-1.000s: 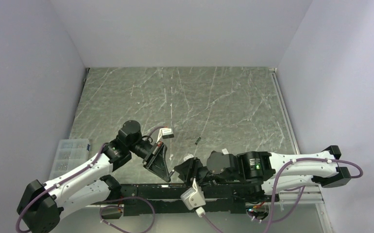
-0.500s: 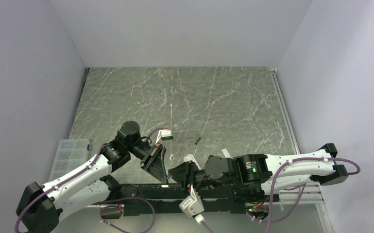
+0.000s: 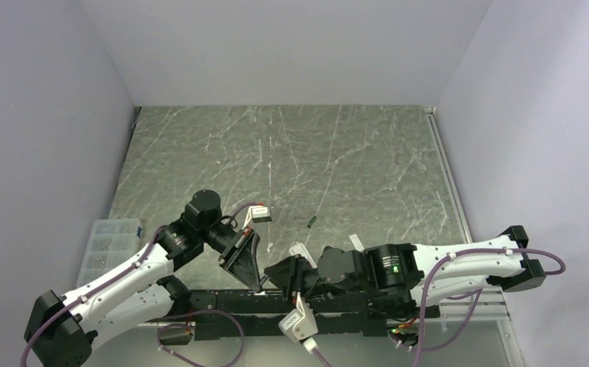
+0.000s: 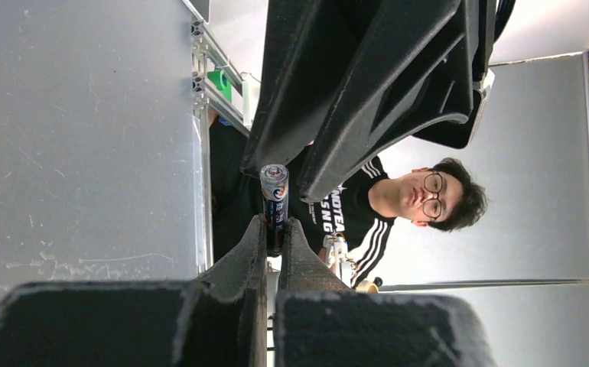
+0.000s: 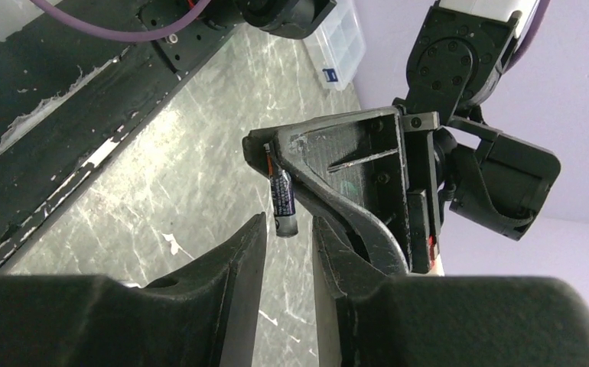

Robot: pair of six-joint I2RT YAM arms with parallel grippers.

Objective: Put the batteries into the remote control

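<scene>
- The left gripper [image 4: 274,228] was clenched on the held battery [image 4: 274,197], its two fingertips pinched on the cell's lower end in the left wrist view; the rest of the cell stood out beyond the tips.
- The right gripper [image 5: 288,225] was spread, with a gap wider than the cell; its fingers [image 5: 239,252] flanked the free end without visibly touching it.
- The pair met just above the near edge of the worktop [image 3: 353,153], close to that edge's middle; the overhead view hid the cell itself.
- The held battery's long axis ran from the left gripper's tips towards the gap of the right one, roughly in line with the right fingers in the right wrist view; its lighter capped end faced the right gripper, its dark body sat in the left one's pinch.
- The loose battery [image 3: 313,222] lay flat on the worktop, nearer the near edge than the far one and about midway between the left and right edges; it lay apart from both grippers, its long axis running near to far with the far end leaning right.
- Two white pieces [image 3: 299,249] showed beside the right arm, partly hidden; what they were could not be told.
</scene>
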